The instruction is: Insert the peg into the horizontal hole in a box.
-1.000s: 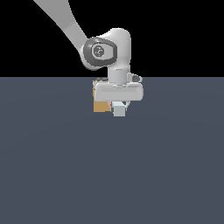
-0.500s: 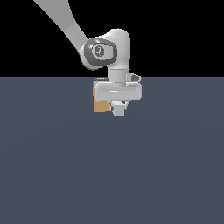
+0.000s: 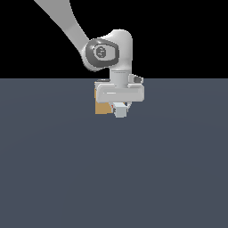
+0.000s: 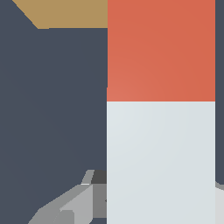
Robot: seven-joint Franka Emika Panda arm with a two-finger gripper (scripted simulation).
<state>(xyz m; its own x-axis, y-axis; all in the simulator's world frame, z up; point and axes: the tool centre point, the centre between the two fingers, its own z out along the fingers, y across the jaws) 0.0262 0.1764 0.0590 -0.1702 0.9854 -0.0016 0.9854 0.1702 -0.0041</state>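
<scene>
1. Loads of bare desk (image 3: 111, 178) in front and out to both sides in the exterior view, nothing to bump into there.
2. Only real obstacle is the box (image 3: 103, 107), sitting right behind the claw (image 3: 120, 109).
3. Wrist view: the peg (image 4: 161, 109) fills most of it, box (image 4: 65, 13) just beyond.

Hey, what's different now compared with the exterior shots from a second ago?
Almost nothing. The end effector may have edged slightly toward the exterior view's left; too small to be sure. Nothing was grasped or released: the peg stays at the end effector, and the box sits where it was, partly hidden behind it.
</scene>
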